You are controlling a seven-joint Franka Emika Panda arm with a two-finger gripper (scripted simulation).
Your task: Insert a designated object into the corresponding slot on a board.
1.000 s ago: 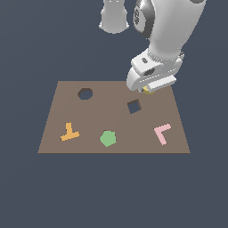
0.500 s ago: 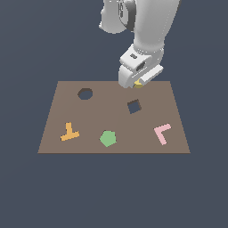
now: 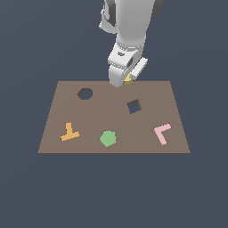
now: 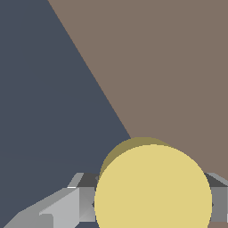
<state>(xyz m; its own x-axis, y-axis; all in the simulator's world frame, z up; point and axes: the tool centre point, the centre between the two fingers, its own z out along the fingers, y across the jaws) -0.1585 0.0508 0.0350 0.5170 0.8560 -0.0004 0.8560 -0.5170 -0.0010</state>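
Note:
My gripper (image 3: 126,80) hangs above the far edge of the brown board (image 3: 147,93), shut on the yellow round disc (image 3: 128,80), of which only a sliver shows in the exterior view. In the wrist view the disc (image 4: 152,187) fills the foreground between the grey fingers (image 4: 67,209), with the board (image 4: 169,67) below. The round slot (image 3: 85,94) lies toward the exterior view's left of the gripper, uncovered. The dark square hole (image 3: 134,106) sits just in front of the gripper.
An orange T-shaped piece (image 3: 69,132), a green pentagon (image 3: 108,138) and a pink L-shaped piece (image 3: 162,132) lie along the board's near side. Dark floor surrounds the board.
The arm has carried the yellow disc toward the exterior view's left along the board's far edge, from above the right part to near the middle.

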